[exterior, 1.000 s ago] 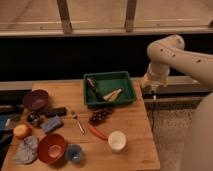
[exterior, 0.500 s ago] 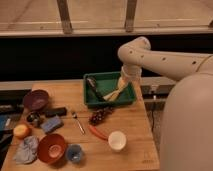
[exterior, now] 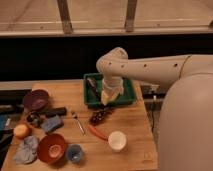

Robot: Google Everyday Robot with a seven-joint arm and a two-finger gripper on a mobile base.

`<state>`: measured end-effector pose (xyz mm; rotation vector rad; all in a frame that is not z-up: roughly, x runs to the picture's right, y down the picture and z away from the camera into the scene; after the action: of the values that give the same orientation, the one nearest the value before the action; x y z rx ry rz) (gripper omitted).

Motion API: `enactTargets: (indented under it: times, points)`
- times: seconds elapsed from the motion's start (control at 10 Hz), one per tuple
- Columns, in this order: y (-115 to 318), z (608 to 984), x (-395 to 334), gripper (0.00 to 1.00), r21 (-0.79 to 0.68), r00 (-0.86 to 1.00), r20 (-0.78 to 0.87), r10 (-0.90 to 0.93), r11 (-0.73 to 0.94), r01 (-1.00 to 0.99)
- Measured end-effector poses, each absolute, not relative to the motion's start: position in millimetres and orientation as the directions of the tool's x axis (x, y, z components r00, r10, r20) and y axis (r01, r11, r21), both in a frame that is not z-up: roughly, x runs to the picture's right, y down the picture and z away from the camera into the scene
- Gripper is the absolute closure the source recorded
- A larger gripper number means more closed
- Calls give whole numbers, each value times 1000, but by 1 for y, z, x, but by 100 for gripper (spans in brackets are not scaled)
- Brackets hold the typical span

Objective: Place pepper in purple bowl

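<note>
Swinging in from the table's (exterior: 131, 120) right edge, my arm now has its gripper (exterior: 110, 94) over the green tray (exterior: 128, 95), jaws spread and holding nothing. Nearest me are the red-orange bowl (exterior: 51, 148), the blue cup (exterior: 74, 153) just beside it at 3 o'clock, and a white cup (exterior: 117, 140) further right. The pepper (exterior: 97, 132) lies flat on the wood at 10 o'clock from the white cup, with the grapes (exterior: 100, 116) close by at its 12 o'clock. The purple bowl (exterior: 36, 99) sits well apart, at 10 o'clock from the pepper. The gripper hangs at the pepper's 12 o'clock, beyond the grapes.
</note>
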<state>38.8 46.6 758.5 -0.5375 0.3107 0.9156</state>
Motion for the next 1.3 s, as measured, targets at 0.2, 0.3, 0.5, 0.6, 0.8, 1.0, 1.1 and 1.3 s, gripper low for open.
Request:
enactTargets:
  times: [0.2, 0.3, 0.5, 0.6, 0.8, 1.0, 1.1, 1.3]
  points:
    - [47, 759, 39, 35, -305, 579, -474, 663, 494, -814]
    - [47, 759, 38, 35, -307, 584, -473, 660, 498, -811]
    - [60, 764, 24, 35, -343, 632, -481, 608, 532, -774]
    - [79, 771, 3, 35, -382, 668, -481, 567, 550, -743]
    - [111, 782, -22, 35, -432, 708, -485, 514, 563, -705]
    - [143, 784, -48, 35, -481, 740, -485, 466, 564, -671]
    - [148, 783, -50, 35, -487, 741, -490, 459, 561, -670]
    - [158, 781, -48, 35, -490, 734, -508, 450, 549, -677]
